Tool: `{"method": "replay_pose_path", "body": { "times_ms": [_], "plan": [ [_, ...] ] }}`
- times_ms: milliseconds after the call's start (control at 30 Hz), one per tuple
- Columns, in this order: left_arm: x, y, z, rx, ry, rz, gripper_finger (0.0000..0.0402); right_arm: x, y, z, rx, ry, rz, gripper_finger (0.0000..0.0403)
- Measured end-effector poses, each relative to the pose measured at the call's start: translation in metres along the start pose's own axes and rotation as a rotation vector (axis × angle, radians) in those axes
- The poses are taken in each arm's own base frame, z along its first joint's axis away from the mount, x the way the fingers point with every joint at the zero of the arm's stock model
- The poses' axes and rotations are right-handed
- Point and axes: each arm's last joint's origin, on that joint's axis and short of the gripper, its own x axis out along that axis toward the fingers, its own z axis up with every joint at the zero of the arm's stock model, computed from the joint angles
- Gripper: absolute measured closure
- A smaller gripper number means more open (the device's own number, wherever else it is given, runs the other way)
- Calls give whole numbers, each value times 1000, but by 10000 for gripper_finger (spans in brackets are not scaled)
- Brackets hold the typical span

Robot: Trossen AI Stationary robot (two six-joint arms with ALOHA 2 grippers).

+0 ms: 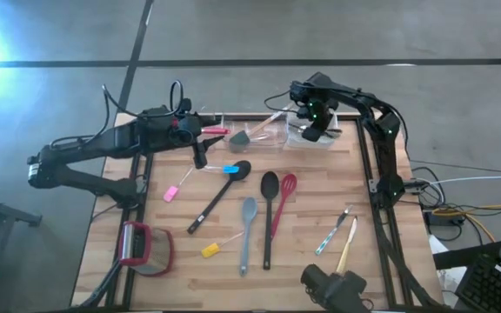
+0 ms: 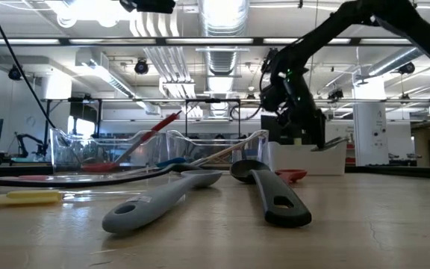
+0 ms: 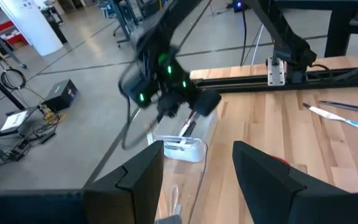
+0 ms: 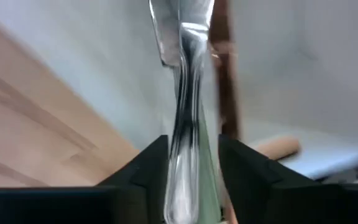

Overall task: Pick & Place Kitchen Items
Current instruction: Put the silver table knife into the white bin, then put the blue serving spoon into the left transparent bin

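A shiny metal cutlery piece is pinched between the closed fingers of the right gripper, directly above the white rectangular tub. The left gripper, fingers spread and empty, hovers near the clear tub beside the white one.

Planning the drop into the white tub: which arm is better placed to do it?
Right. Its tool is shut on a metal utensil directly over the white tub. The left tool is open, holding nothing, near the clear tub.
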Motion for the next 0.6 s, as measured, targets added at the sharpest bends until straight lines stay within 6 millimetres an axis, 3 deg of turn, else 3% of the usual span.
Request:
{"method": "replay_pose_path", "body": {
  "times_ms": [167,333,600],
  "plan": [
    [0,-2,-8,-30,83,-18,204,-24,0,-17,46,-76,-9,231],
    [3,-10,-27,-91,263,-71,204,-61,6,-50,112,-206,-15,220],
    [26,-38,-72,-64,462,-178,204,-103,39,-110,93,-436,124,228]
  ]
}}
